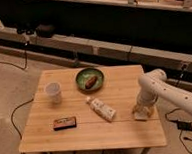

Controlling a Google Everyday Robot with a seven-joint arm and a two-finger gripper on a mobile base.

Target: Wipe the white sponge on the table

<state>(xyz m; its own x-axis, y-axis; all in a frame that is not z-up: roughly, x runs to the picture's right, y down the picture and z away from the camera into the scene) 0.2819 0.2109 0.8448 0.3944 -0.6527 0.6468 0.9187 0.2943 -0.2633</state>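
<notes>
Currently the white arm [163, 88] reaches in from the right and bends down to the right-hand part of the surface [93, 129], near its right edge. Its pincer [142, 111] points downward with the jaws spread wide, released, directly over the white sponge [141, 117]. The sponge lies flat on the wooden planks, and I cannot tell whether the pincer touches it. A white tube [102, 109] lies slanted near the middle of the surface, left of the sponge and apart from it. Behind the tube, toward the far edge, sits a green plate [80, 82] with a brown piece of food [91, 82] on it. A pale cup [53, 91] stands upright at the left, and a small dark box [65, 123] lies in front of it, toward the near edge
</notes>
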